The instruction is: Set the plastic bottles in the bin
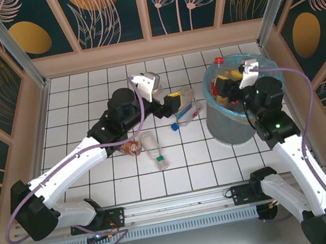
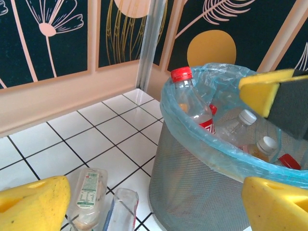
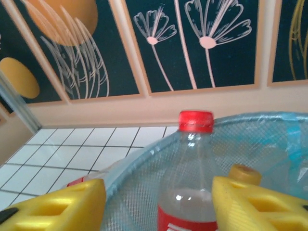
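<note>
- You have the bin (image 1: 226, 127) at the right of the table (image 1: 84, 97), toward the back.
- Several bottles (image 2: 236, 127) lie inside it, and an upright bottle (image 3: 192, 192) stands at its far rim.
- A pair of bottles (image 1: 186, 113) lies just left of the bin.
- Another pair (image 1: 152, 149) lies nearer you, further left.
- Your left hand (image 1: 177, 102) hangs over the first pair.
- Your right hand (image 1: 227, 86) is over the bin's mouth.

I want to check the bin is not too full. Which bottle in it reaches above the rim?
The clear bottle with the red cap, standing upright at the bin's edge; the other bottles inside lie lower.
</note>
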### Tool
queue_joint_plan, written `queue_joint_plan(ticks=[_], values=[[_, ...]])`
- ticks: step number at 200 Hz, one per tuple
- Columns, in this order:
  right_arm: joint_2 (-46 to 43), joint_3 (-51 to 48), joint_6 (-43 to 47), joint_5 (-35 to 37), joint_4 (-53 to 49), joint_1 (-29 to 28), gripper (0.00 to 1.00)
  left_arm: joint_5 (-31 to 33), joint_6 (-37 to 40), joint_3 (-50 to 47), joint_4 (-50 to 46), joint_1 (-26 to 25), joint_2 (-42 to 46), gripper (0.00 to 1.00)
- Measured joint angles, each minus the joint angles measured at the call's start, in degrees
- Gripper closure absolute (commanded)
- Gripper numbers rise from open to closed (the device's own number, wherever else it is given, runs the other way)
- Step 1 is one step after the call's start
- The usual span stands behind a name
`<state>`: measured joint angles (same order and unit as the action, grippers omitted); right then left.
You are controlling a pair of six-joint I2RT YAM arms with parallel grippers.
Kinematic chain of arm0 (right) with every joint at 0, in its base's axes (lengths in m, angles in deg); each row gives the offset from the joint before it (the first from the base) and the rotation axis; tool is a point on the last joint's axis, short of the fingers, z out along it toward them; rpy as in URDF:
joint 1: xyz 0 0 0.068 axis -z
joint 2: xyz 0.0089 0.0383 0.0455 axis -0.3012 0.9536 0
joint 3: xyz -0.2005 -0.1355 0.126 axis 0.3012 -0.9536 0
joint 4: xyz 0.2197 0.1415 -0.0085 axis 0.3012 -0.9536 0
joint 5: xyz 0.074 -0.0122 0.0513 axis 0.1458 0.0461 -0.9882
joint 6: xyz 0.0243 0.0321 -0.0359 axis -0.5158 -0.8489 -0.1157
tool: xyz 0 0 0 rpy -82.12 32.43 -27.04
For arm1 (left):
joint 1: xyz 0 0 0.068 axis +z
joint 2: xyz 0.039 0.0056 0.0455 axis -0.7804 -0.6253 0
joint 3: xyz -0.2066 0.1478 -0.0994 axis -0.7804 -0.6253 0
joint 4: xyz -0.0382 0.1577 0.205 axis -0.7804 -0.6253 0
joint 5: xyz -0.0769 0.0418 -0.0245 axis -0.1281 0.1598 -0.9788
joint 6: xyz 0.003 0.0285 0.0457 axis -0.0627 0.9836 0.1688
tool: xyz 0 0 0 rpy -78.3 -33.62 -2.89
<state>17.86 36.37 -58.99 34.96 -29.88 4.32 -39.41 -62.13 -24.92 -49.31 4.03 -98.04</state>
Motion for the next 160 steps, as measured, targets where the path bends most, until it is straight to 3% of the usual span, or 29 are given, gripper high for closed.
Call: queue_joint_plan(ticks=[50, 122, 160], values=[[17.6, 21.5, -5.6, 7.5, -8.3, 0.0, 0.41, 0.6, 0.0, -0.2, 0.0, 0.0, 0.0, 0.08], [29.9, 28.5, -7.8, 8.6, -15.4, 0.0, 0.41, 0.5, 0.0, -1.8, 0.0, 0.0, 0.0, 0.08], [31.2, 29.9, -7.9, 7.5, -18.0, 0.0, 0.4, 0.5, 0.0, -2.1, 0.0, 0.0, 0.0, 0.08]])
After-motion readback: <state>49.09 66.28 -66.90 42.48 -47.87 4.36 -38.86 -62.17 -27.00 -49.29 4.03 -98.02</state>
